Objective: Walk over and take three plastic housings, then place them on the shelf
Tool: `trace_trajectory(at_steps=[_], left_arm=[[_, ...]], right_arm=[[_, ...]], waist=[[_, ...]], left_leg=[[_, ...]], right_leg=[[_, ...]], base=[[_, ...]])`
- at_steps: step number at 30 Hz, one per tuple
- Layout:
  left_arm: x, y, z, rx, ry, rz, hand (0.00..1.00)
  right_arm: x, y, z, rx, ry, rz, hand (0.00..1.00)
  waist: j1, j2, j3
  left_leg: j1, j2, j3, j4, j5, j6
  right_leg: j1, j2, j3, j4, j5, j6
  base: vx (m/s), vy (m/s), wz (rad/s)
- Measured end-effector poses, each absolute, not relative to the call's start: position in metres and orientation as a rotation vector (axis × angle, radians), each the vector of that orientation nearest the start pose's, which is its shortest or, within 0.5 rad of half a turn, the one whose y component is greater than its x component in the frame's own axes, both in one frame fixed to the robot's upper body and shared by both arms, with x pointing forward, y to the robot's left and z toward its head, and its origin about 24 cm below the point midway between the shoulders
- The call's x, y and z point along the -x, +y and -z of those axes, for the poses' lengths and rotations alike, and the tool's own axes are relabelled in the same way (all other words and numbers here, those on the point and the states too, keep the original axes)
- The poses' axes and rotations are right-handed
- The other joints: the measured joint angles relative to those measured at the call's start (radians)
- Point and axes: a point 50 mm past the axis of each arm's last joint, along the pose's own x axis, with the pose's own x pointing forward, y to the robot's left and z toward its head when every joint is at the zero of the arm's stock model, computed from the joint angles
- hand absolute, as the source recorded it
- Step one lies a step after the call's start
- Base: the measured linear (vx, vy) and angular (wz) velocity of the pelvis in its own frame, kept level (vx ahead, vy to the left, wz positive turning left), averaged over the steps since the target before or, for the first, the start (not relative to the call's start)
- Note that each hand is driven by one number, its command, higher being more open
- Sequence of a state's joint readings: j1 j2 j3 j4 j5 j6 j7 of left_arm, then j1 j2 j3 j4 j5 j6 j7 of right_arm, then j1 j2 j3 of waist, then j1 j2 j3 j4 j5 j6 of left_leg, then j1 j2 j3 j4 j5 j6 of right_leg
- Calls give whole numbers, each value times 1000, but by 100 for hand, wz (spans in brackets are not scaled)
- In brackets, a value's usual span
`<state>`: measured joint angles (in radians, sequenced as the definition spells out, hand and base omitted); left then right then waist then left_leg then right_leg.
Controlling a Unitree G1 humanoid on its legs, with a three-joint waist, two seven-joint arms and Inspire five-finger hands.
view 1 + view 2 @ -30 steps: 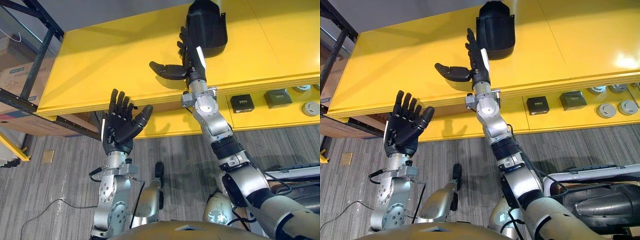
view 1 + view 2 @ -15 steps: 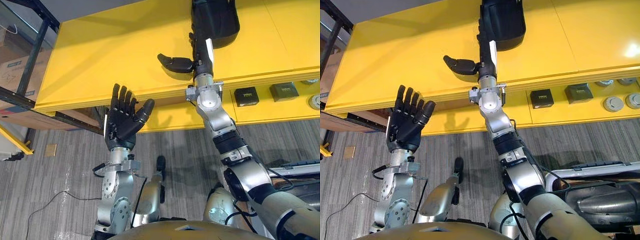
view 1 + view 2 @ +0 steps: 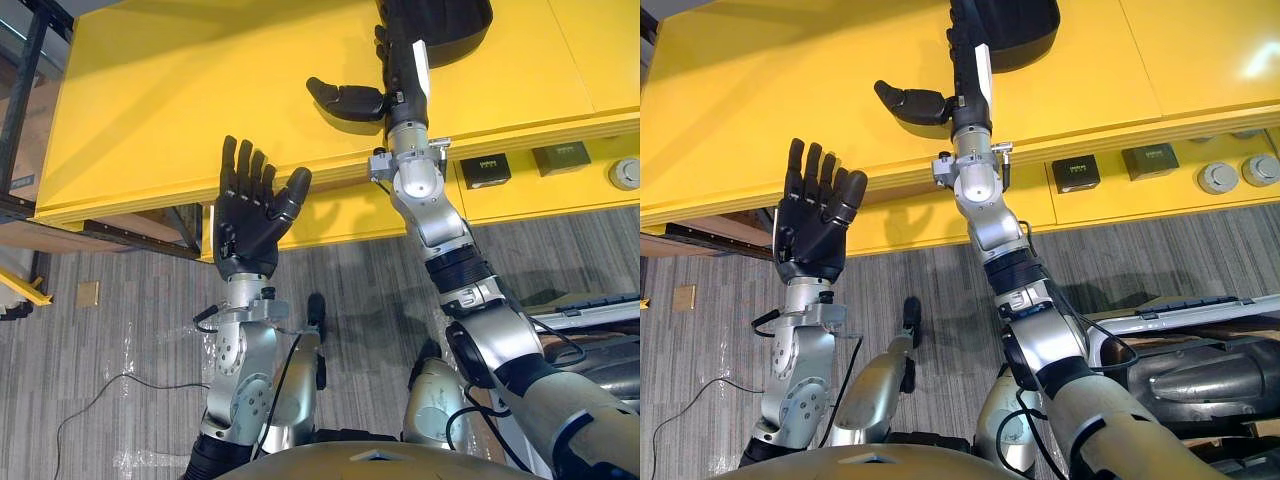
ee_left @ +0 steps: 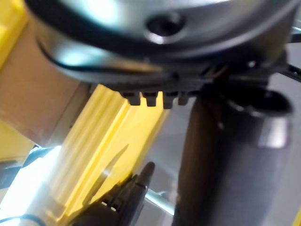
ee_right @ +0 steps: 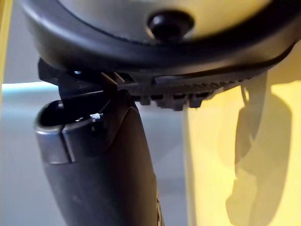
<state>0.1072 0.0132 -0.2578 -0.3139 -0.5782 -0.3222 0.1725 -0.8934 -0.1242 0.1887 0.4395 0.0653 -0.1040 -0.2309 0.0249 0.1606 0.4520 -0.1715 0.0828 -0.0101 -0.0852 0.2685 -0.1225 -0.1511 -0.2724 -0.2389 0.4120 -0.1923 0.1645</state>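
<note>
Black plastic housing (image 3: 1025, 35) lay on the top board of the yellow shelf (image 3: 180, 100), far back from the front edge, partly cut off by the frame's upper edge. Right hand (image 3: 965, 70) reached over the board. Its fingers lay straight along the housing's left side, against it or just beside it; contact could not be confirmed. Thumb (image 3: 910, 100) stuck out wide to the left, well apart from the housing. Hand released, nothing gripped.

Left hand (image 3: 245, 225) was raised in front of the shelf's front edge, palm toward the camera, fingers spread and straight, empty.

Lower tier (image 3: 520, 205) of the shelf, under the top board on the right side, held two small black boxes (image 3: 487, 170) (image 3: 560, 158) side by side. Right of them sat two round grey parts (image 3: 1218, 178) (image 3: 1260, 170).
</note>
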Motion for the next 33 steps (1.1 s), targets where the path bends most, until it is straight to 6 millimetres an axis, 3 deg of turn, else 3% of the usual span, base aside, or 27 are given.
trace_trajectory(at_steps=[4,8,10,14,15,17,19,23,28,33], left_arm=[[-222,120,-108,681,-387,22,100],[-222,121,-108,656,-391,24,100],[-221,123,-108,616,-395,33,100],[-222,129,-108,591,-404,27,100],[-222,131,-108,587,-406,21,100],[-223,133,-109,563,-411,31,100],[-223,135,-110,546,-413,35,100],[-225,132,-113,545,-422,39,100],[-234,129,-121,522,-460,48,100],[-239,127,-131,534,-508,49,100]], right_arm=[[-365,-68,-222,120,-567,-225,100],[-338,-67,-227,93,-668,-309,100],[-325,-71,-230,94,-717,-330,100],[-305,-101,-242,110,-799,-277,100],[-305,-107,-242,114,-793,-257,100],[-310,-141,-238,154,-735,-146,100],[-313,-166,-237,193,-681,-69,100],[-316,-193,-239,226,-614,-26,100],[-329,-202,-239,231,-554,-18,100],[-347,-205,-251,216,-532,-3,100]], waist=[[-3,-3,3],[-3,-7,3],[-4,-11,2],[-24,-36,-7],[-28,-44,-11],[-44,-72,-25],[-55,-80,-28],[-66,-80,-28],[-73,-80,-28],[-68,-79,-27]], left_leg=[[7,0,0,0,-1,2],[24,4,2,0,-9,8],[41,4,11,-1,-15,11],[59,15,50,-1,-27,16],[59,18,58,-1,-29,15],[60,27,76,-1,-29,15],[59,35,91,-1,-30,14],[51,50,118,-4,-34,8],[27,67,121,-1,-27,6],[1,66,116,0,-12,11]], right_leg=[[17,3,-3,-19,9,3],[57,11,-14,-62,29,6],[81,13,-9,-87,38,10],[104,30,21,-155,82,11],[104,34,27,-166,90,12],[106,47,45,-198,114,10],[105,56,58,-222,132,9],[77,69,85,-228,144,4],[52,88,92,-242,163,-5],[27,90,98,-239,171,-4]], base=[[-2,-5,1],[8,-27,1],[20,-15,-13],[8,3,-25],[6,0,-35],[7,-9,-28],[-10,-14,-24],[-36,-14,-24],[-27,-41,-9],[-3,-37,1]])
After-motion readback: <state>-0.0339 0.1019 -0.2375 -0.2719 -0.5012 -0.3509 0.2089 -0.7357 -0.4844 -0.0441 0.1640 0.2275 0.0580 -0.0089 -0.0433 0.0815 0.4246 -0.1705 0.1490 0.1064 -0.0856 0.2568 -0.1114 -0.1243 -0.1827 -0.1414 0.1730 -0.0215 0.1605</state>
